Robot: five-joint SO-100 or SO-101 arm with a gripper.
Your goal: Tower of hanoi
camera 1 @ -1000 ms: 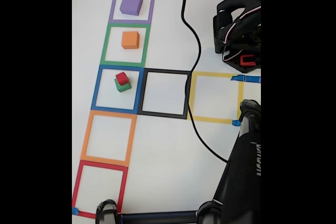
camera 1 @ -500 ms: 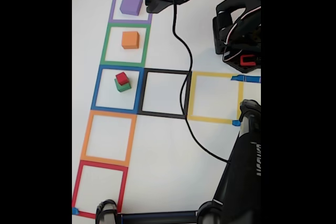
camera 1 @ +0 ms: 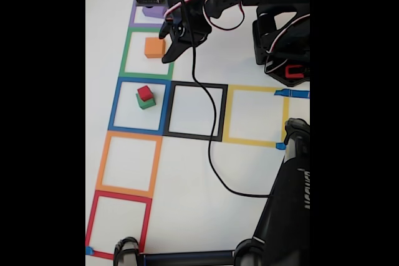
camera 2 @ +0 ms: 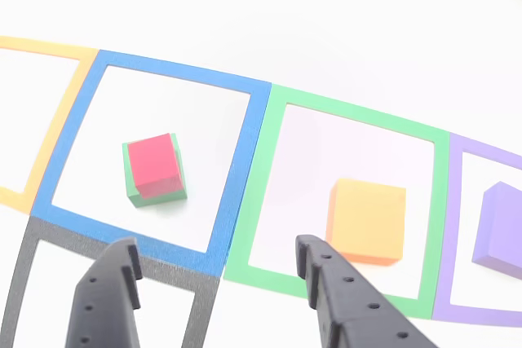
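White table under everything, with taped squares in many colours. Nearest the camera in the fixed view: a red square cut off at the bottom edge, then an orange square. Black stand parts at the bottom right, cut off by the picture edge.

Next, a blue square with the green block inside and the red block on top. Green block mostly hidden under the red one; just a thin rim seen in the other view. Beside it, a black square and a yellow square. Black cable lying across the black square.

Farther on, a green square with the orange block inside. Tool spread wide, pinching nothing, hanging over the tape between the blue and green squares. Orange block just beside the right finger, not touching. Red and green blocks ahead of the left finger, apart from it.

Farthest, the purple block, cut off at the edge there and mostly hidden behind the arm in the fixed view.
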